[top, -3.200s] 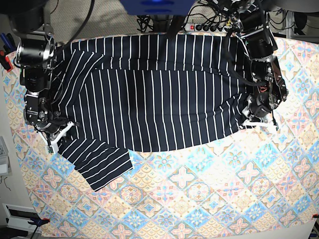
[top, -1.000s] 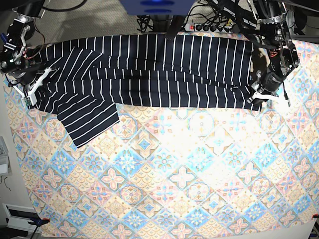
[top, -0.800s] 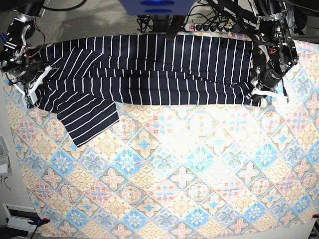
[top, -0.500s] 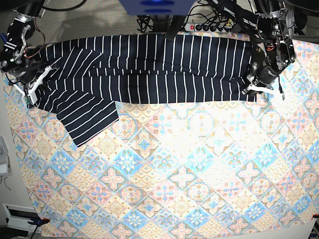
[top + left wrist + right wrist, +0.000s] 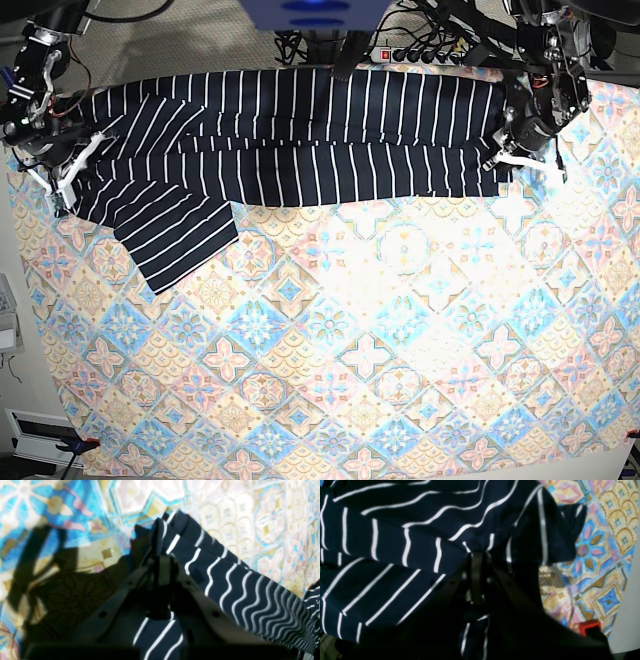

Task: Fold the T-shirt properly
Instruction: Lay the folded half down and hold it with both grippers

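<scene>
T-shirt [image 5: 300, 140]: dark navy with thin white pinstripes, laid as a long band along the far edge of the patterned tablecloth [image 5: 380, 330]. The lower part is seen folded up over the body; its doubled front edge runs nearly straight from side to side. One short sleeve [image 5: 175, 240] is left unfolded, splayed toward the near side at the right arm's end.

Left gripper [image 5: 520, 165]: jaws are closed on the corner of the T-shirt [image 5: 225, 580] at the end of the band. In the left wrist view a pinch of striped cloth is seen standing up between the closed black fingers [image 5: 165, 565], with the cloth rippling away over the tablecloth [image 5: 75, 517].

Right gripper [image 5: 62, 178]: jaws are likewise closed on cloth at the opposite end, near the shoulder and sleeve. In the right wrist view the fabric [image 5: 407, 542] is gathered into the closed tips, with a loose flap beside it.

Step in hand, as judged: the lengthwise fold is being laid down, both ends being held taut.

Next move, as judged: the held corners are to be set flat and released together, so that the edge is kept straight; the splayed sleeve is then to be tucked in before crosswise folding.
</scene>
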`<state>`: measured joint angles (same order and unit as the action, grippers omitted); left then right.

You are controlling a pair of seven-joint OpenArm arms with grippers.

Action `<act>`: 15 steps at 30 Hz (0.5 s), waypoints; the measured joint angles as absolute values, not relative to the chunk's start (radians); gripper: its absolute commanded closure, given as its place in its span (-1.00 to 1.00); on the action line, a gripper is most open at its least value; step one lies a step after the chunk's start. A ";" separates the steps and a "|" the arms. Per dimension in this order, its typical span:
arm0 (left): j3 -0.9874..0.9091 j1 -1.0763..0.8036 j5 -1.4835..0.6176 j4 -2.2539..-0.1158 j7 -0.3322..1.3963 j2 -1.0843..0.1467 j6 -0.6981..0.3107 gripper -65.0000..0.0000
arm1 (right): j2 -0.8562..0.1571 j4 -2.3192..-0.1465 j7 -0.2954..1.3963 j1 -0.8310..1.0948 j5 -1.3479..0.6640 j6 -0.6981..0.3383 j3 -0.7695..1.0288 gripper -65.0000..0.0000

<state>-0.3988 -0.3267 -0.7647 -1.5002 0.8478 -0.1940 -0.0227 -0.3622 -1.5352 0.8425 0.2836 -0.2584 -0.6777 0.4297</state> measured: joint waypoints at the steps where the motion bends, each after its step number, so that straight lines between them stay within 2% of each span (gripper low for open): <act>1: -0.399 -0.319 -0.768 -1.482 0.843 -0.194 -0.021 0.91 | -0.363 -1.535 0.843 0.283 -0.259 -0.678 0.415 1.00; 4: -0.403 -0.307 -0.770 -1.453 0.837 -0.197 -0.022 0.64 | -0.359 -1.535 0.842 0.283 -0.262 -0.681 0.400 0.96; 7: -0.403 -0.308 -0.779 -1.452 0.830 -0.197 -0.023 0.42 | -0.360 -1.539 0.841 0.283 -0.260 -0.677 0.401 0.76; 11: -0.403 -0.305 -0.780 -1.452 0.830 -0.197 -0.023 0.38 | -0.360 -1.539 0.842 0.284 -0.259 -0.677 0.401 0.48; 15: -0.404 -0.301 -0.780 -1.452 0.831 -0.197 -0.023 0.38 | -0.341 -1.540 0.835 0.277 -0.271 -0.684 0.502 0.38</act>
